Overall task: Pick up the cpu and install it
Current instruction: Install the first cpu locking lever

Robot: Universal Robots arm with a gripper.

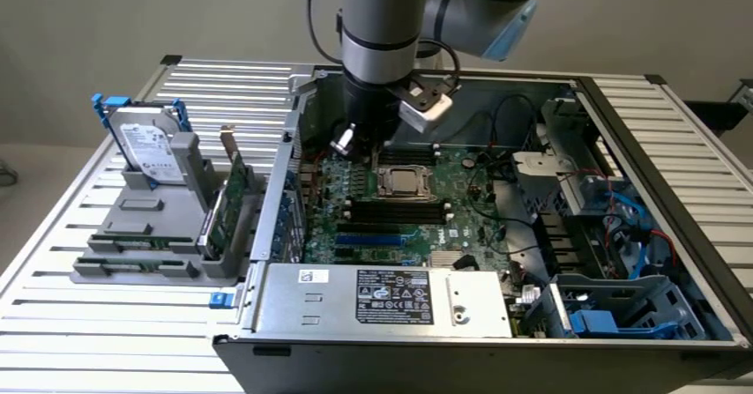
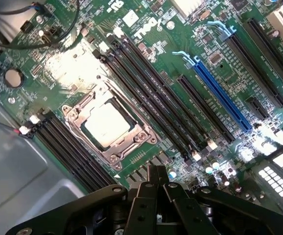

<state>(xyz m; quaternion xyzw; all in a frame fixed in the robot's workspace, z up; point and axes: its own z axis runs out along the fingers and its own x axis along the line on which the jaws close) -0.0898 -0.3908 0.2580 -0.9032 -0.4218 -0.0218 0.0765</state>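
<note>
Gripper [image 2: 157,172]: fingers pressed together with nothing between them; in the wrist view their dark tips meet just above the motherboard [image 2: 180,54], near the socket frame's corner.
Gripper in exterior view [image 1: 374,152]: hangs inside the open computer case [image 1: 659,147], near the case's far wall, just beside the socket.
Cpu [image 2: 107,123]: pale silvery square lying flat inside the socket frame [image 2: 78,115], seated in the metal bracket; not touched by the fingers.
Cpu in exterior view [image 1: 403,181]: at the middle of the board, toward the far edge of the case.
Open room: board surface around the socket is low and flat; black memory slots [image 2: 151,93] run along both sides of the frame, close to it.
Edges: tall case walls close the board in on every side; the power supply [image 1: 389,299] fills the near edge, the drive bays and cables [image 1: 612,226] crowd the side at the exterior view's right.
Arm [image 1: 379,33]: upright, wrist pointing straight down into the case; the elbow joint sits behind it toward the exterior view's right.
Outside the case: a grey holder [image 1: 153,235] on the slatted table [image 1: 70,341] carries a hard drive [image 1: 147,147] with blue handles, standing on edge, well apart from the arm.
</note>
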